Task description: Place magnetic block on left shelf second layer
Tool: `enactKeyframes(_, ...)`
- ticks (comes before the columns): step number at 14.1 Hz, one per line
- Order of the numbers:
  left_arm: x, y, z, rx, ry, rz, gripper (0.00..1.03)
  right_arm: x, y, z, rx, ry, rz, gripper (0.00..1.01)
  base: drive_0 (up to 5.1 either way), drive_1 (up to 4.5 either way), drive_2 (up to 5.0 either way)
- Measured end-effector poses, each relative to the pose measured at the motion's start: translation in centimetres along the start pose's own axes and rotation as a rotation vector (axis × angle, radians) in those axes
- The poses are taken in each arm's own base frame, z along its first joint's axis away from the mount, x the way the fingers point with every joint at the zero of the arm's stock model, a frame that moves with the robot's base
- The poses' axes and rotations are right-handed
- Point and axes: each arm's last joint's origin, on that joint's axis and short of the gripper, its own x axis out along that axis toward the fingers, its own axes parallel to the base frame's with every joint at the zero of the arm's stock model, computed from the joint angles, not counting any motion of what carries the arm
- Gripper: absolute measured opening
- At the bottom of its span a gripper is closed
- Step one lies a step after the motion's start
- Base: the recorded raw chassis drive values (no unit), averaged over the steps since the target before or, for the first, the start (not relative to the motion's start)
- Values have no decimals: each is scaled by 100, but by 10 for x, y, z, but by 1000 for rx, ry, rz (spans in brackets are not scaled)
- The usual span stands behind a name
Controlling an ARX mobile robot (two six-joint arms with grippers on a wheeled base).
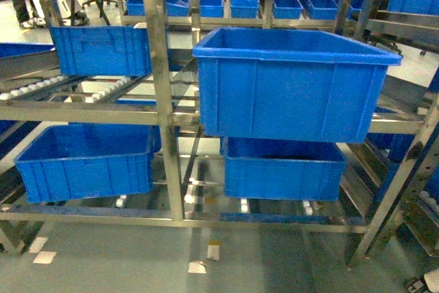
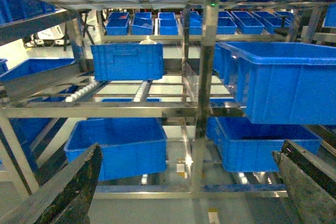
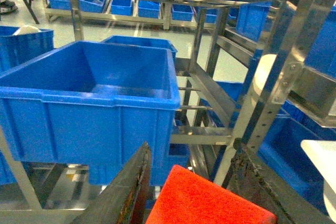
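Note:
The magnetic block (image 3: 205,200), a red cube, fills the bottom of the right wrist view, held between the two dark fingers of my right gripper (image 3: 191,153), which is shut on it. A large blue bin (image 3: 89,93) stands just ahead and to the left of it. In the left wrist view my left gripper (image 2: 191,148) is open and holds nothing, facing the rack. The left shelf second layer (image 1: 89,90) has white roller rails and carries a blue bin (image 1: 103,49). Neither gripper shows in the head view.
The steel rack's uprights (image 1: 159,87) split it into bays. A big blue bin (image 1: 295,80) juts forward on the right middle tier. Two more bins (image 1: 82,162) (image 1: 281,169) sit on the bottom tier. Smaller bins (image 1: 206,1) line a rack behind.

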Motion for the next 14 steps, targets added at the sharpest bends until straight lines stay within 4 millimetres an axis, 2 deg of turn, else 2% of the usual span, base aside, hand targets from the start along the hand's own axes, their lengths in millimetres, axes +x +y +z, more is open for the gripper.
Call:
enactKeyframes(3, 0, 0, 0, 0, 5, 7, 98, 0, 1, 1, 0, -5, 8, 43, -499, 247, 247)
enactKeyframes(14, 0, 0, 0, 0, 1, 2, 98, -1, 1, 1, 1, -6, 5, 43, -7, 401, -415)
